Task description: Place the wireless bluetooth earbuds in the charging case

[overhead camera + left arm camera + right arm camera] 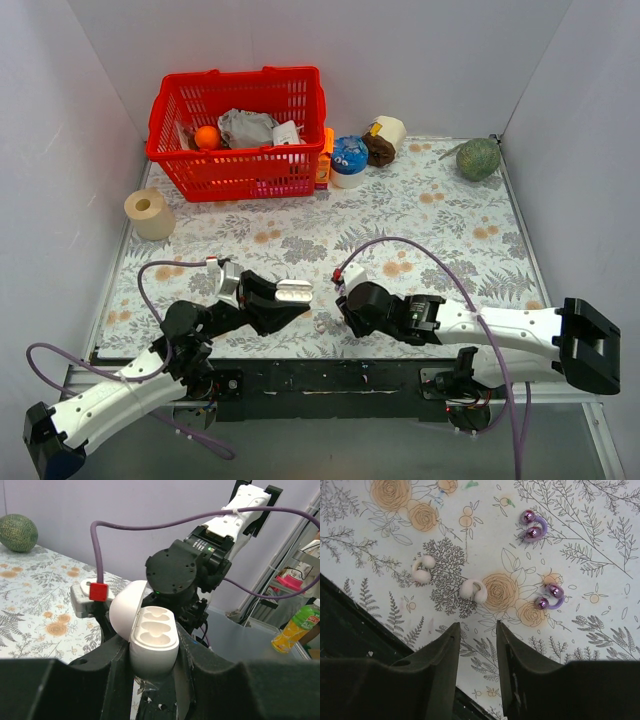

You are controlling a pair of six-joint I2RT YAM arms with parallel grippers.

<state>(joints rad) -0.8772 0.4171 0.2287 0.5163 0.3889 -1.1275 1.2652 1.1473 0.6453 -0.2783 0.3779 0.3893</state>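
My left gripper (296,294) is shut on the charging case (152,640), a pale rounded case that looks almost white. Its lid (126,607) is flipped open and both sockets are empty. It is held above the table, facing the right arm. My right gripper (476,626) is open and empty, pointing down above the floral cloth near the table's front edge. Two shiny purple earbuds lie on the cloth ahead of it, one farther off (532,526) and one nearer to the right (550,596). Two cream-white buds (422,569) (474,590) lie closer, just beyond the fingertips.
A red basket (238,130) with items stands at the back left. A paper roll (150,213) is at the left, a green melon (478,158) at the back right, and a blue-capped pot (349,160) in the middle back. The black front edge (350,630) lies just left of my right fingers.
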